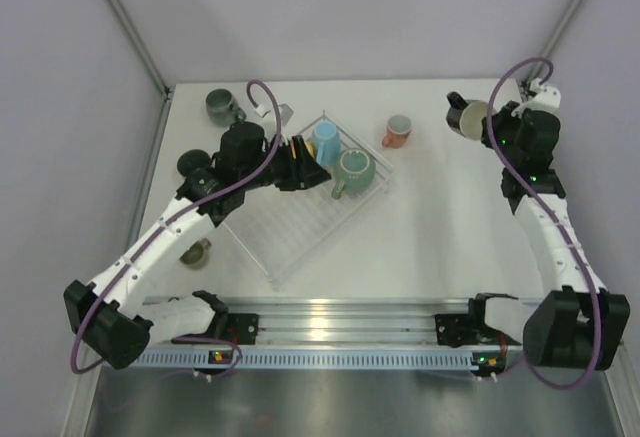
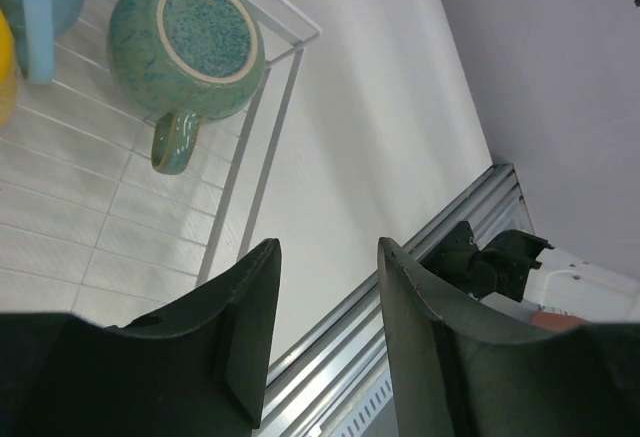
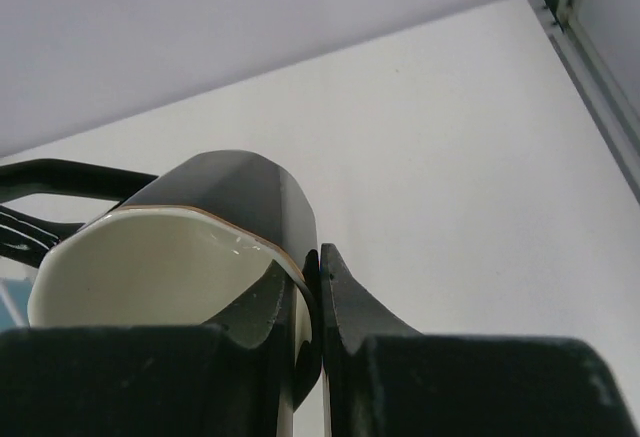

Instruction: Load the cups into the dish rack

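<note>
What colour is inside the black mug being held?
Cream inside the black mug, clearest in the right wrist view.

High overhead view, close wrist views, left shares dish rack (image 1: 285,229)

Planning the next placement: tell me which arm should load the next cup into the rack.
Probably left, after the right hands the mug over. The right gripper is shut on the wall of the black mug, one finger inside, one outside. The left gripper hangs empty, jaws apart, over the dish rack.
</note>
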`<state>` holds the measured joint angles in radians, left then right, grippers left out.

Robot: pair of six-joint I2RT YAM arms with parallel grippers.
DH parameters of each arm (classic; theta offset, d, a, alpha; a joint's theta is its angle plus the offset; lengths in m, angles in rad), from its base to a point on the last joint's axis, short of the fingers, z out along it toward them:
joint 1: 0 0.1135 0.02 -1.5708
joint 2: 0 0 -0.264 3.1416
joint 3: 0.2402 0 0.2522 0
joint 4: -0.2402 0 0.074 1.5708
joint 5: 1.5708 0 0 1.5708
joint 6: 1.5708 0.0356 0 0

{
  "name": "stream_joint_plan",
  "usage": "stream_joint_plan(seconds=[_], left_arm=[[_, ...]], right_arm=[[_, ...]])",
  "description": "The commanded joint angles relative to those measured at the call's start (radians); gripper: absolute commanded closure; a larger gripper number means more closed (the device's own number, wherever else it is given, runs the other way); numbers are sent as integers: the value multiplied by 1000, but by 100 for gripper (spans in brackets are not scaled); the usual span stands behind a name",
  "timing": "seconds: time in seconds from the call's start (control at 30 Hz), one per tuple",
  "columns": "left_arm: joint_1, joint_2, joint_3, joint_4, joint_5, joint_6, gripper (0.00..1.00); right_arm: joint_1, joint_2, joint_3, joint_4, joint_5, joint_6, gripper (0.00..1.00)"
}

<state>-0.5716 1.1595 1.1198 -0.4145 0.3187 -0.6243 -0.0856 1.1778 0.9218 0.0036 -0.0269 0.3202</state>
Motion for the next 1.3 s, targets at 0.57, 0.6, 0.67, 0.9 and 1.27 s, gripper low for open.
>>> stream_joint_plan(seconds=[0.57,0.6,0.67,0.9,1.27], left_arm=[[3,-61,-64,336,411,-319,44],[3,-58,-71,359,430,-354,44],[3,-50,-101,448,482,-400,42],[1,-12,-150,493,540,-476,37],[-2,31,-227,684,623,-643,35]], right_arm=[[530,-501,-333,542,-100,-644,100],[544,-504,-342,562,-117,-664,100],[576,-504,-357,581,-131,-697,100],[695,-518,-382,644,-130,-800,100],[882,-475,-380,707,-71,-949,100]])
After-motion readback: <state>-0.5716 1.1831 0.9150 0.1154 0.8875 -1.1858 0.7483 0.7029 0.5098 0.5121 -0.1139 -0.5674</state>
